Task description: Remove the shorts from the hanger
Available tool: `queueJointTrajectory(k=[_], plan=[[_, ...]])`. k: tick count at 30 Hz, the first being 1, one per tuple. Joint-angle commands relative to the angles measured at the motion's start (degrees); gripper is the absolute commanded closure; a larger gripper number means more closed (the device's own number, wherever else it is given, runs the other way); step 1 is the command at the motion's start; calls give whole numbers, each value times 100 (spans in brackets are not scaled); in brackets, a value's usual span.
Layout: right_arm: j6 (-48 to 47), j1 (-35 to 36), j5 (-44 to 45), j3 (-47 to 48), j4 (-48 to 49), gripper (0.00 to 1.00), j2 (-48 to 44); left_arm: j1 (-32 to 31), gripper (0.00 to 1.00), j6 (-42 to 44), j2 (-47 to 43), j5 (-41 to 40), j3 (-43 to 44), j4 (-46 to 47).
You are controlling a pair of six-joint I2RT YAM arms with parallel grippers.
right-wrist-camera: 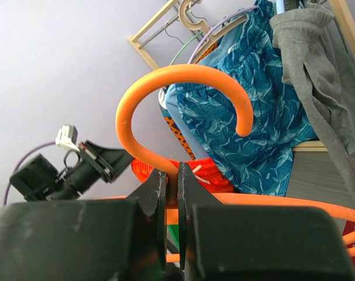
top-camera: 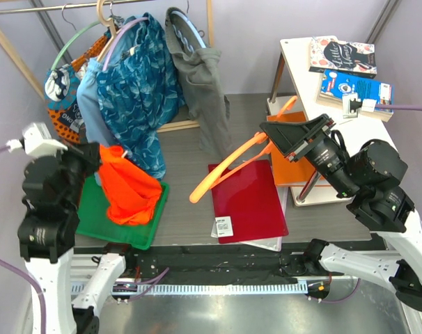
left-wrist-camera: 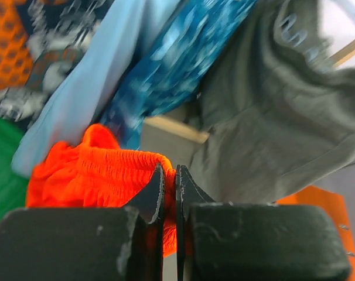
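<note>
Top external: left claw [top-camera: 97, 154] clamps the shorts [top-camera: 131, 189], neck of the hanger [top-camera: 228, 163] pinched in right claw [top-camera: 268, 136].

The left arm [top-camera: 49, 191] and right arm [top-camera: 378, 170] pair chunky black joint housings with white links; thin lilac cables [top-camera: 416, 108] trail off them.
</note>
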Motion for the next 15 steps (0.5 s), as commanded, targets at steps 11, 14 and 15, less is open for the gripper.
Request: queueJointTrajectory(k=[11, 14, 15], plan=[[258, -9, -320, -57, 458, 99, 198, -102, 99, 0, -2135, -2652, -1284, -1030], [293, -1, -320, -110, 467, 99, 225, -146, 99, 35, -1927, -2040, -1769, -889], [302, -1, -312, -154, 467, 99, 225, -146, 99, 9, -1768, -1768, -1831, -933]])
